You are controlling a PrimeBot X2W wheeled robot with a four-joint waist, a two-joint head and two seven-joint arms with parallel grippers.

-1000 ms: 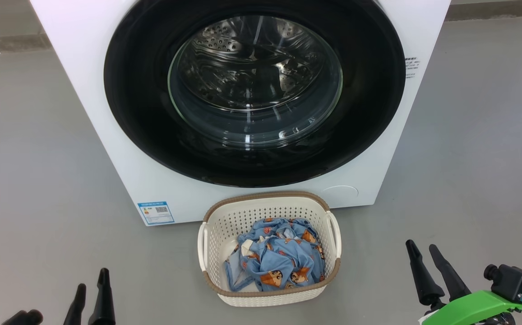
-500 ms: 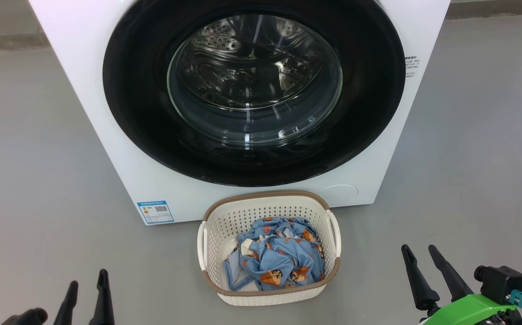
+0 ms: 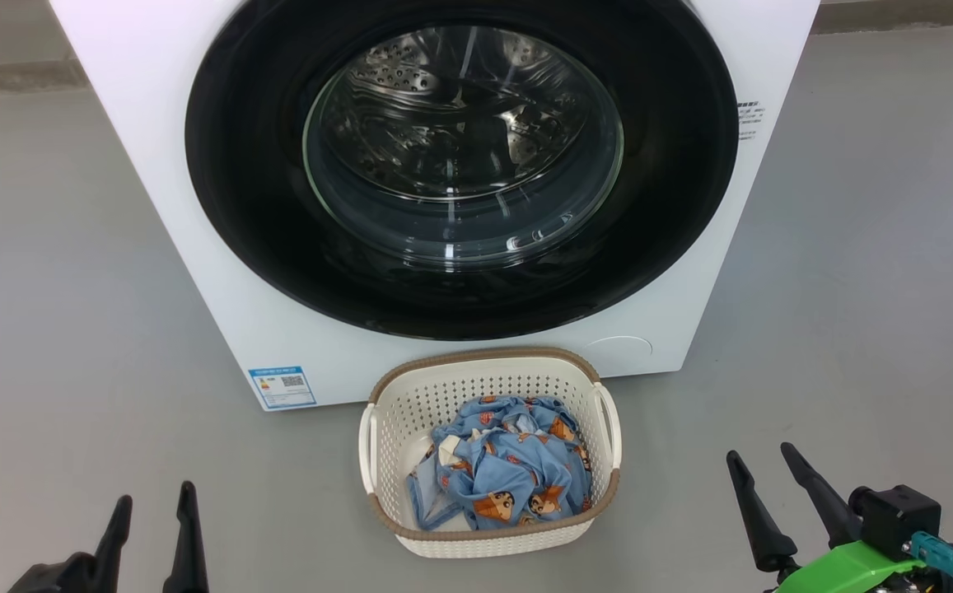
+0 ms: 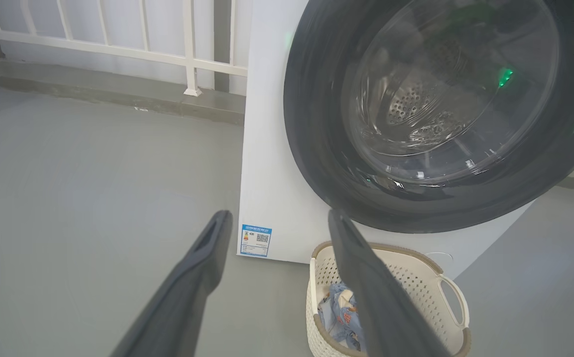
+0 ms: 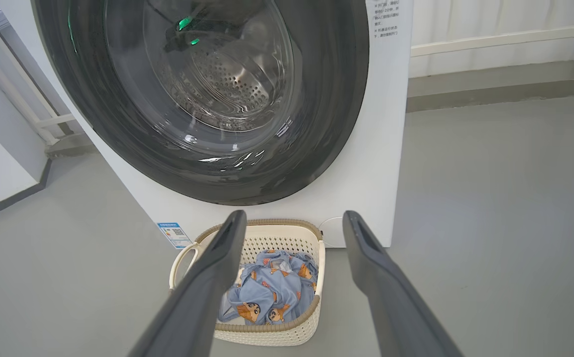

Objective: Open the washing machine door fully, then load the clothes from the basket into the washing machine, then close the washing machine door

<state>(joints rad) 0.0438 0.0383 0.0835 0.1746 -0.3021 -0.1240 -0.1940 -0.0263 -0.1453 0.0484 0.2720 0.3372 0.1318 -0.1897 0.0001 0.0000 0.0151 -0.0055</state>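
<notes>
The white washing machine (image 3: pixel 155 156) stands ahead, its round black-rimmed door (image 3: pixel 278 247) shut flat against the front, the steel drum visible through the glass. On the floor just before it sits the cream basket (image 3: pixel 385 494) holding the light blue printed clothes (image 3: pixel 501 469). My left gripper (image 3: pixel 155 497) is open at the lower left, well left of the basket. Low on the right, clear of the basket, my right gripper (image 3: pixel 760 455) is open too. Both hold nothing. The wrist views show the door (image 4: pixel 316 163) (image 5: pixel 326 148), basket (image 4: pixel 445 292) (image 5: pixel 267 337) and clothes (image 4: pixel 339 317) (image 5: pixel 267 292).
Grey floor (image 3: pixel 56 329) spreads on both sides of the machine. A white railing (image 4: pixel 118 49) and a low kerb (image 4: pixel 93 94) run behind it on the left. A blue label (image 3: pixel 282 387) sits low on the machine's front.
Both grippers have turned. The left one sank a little then rose again; the right one has stayed at the same height. Machine, basket and clothes have not moved.
</notes>
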